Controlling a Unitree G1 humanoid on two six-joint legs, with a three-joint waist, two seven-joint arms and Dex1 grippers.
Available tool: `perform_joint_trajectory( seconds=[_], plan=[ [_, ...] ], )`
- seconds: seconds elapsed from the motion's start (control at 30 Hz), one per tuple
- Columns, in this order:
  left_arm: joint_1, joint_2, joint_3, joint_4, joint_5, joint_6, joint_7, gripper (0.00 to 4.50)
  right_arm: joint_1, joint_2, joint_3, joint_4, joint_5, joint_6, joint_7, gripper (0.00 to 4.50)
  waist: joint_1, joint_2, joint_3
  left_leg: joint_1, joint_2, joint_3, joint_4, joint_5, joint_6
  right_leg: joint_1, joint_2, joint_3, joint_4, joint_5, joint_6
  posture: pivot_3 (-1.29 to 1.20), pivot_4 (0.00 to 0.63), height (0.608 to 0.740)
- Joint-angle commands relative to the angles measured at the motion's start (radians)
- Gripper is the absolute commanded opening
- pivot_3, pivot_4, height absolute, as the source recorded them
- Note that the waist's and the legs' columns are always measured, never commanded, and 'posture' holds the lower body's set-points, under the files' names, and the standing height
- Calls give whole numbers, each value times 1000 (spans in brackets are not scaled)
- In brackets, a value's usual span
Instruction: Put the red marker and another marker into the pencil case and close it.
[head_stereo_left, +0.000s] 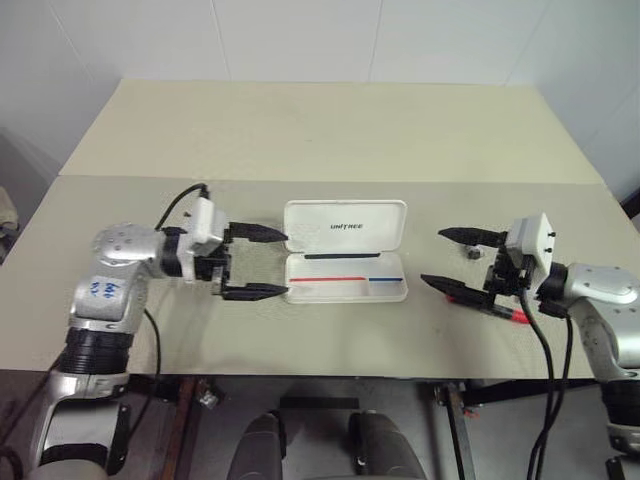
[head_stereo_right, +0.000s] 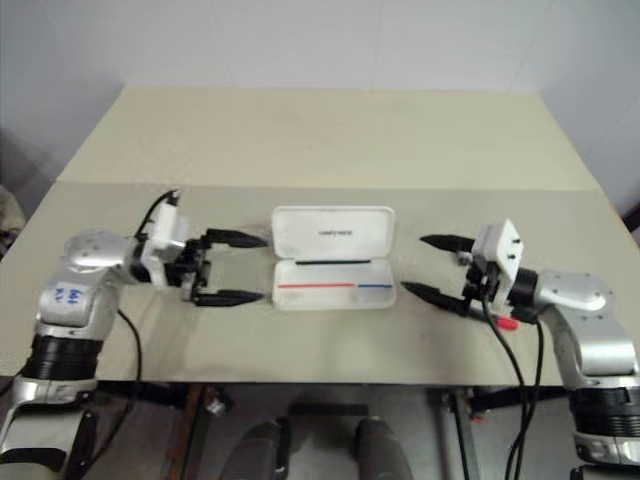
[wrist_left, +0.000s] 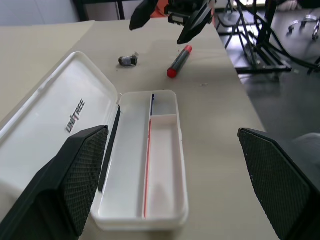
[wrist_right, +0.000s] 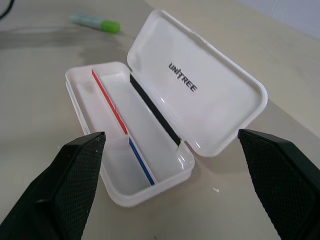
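Two pincers spread wide and empty, left pincer (head_stereo_left: 254, 263), right pincer (head_stereo_left: 456, 258), flanking the open pencil case (head_stereo_left: 345, 263)

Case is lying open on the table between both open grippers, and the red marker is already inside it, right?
Not quite. The pencil case is open and both grippers, left and right, are open, but the red marker lies on the table beside the case, as the left wrist view shows.

Beige table (head_stereo_left: 330, 130) — small grey object (wrist_left: 128, 60) on it.
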Motion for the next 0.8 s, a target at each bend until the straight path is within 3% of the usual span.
perform_joint_trajectory(
  seconds=[0.03,0.4,0.8],
  plan=[
    [11,34,42,-17,-44,0,-22,4466,-16,-53,-34,2,7,19,35,4500,1,0,0,0,0,0,0,0,0,0,-1,0,0,0,0,0,150,740],
    [3,63,86,32,-53,-73,-34,4466,57,-228,-11,49,-73,85,134,4500,0,0,0,0,-1,3,-4,-2,3,0,-4,-2,-7,0,0,0,150,740],
    [8,47,79,-11,-84,-68,-21,4466,60,-220,48,256,-183,10,189,4500,-2,0,0,0,-1,5,-3,-3,4,0,-4,0,-8,1,2,0,150,740]
  ],
)
